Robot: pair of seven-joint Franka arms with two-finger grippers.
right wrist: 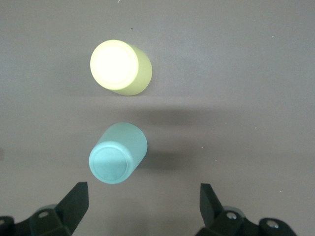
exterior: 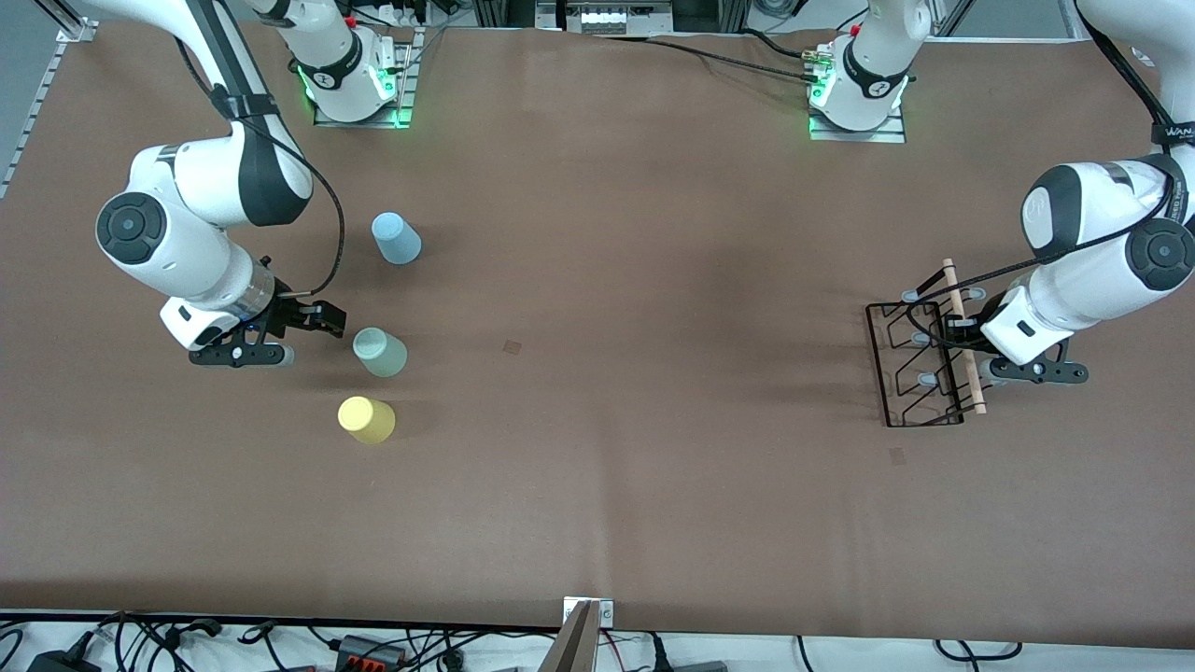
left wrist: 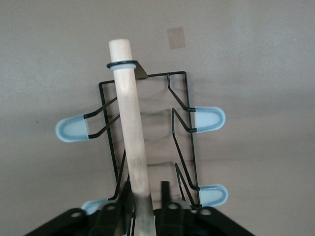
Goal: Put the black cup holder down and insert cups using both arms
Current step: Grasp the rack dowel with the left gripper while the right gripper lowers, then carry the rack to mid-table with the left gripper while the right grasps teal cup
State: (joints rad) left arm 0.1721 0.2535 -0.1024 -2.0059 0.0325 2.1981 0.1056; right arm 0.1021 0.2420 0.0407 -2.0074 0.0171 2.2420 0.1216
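Two grippers are engaged: at frame right, the left gripper [exterior: 971, 347] is clamped on the thin black wire cup holder [exterior: 920, 364] by its wooden rod for carrying; at frame left, the right gripper [exterior: 303, 327] is spread beside the pale grey-green plastic cup [exterior: 380, 352] on the brown counter [exterior: 597, 467], apparently for grasping.

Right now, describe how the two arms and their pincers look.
Both arms are white, rounded jointed tubes with black bands at the joints. A black cable loops along the right arm, another along the left arm. The left arm bears dark lettering near its upper band. Each base glows green. The left pincer and right pincer are black, two-fingered, with bolted finger mounts.
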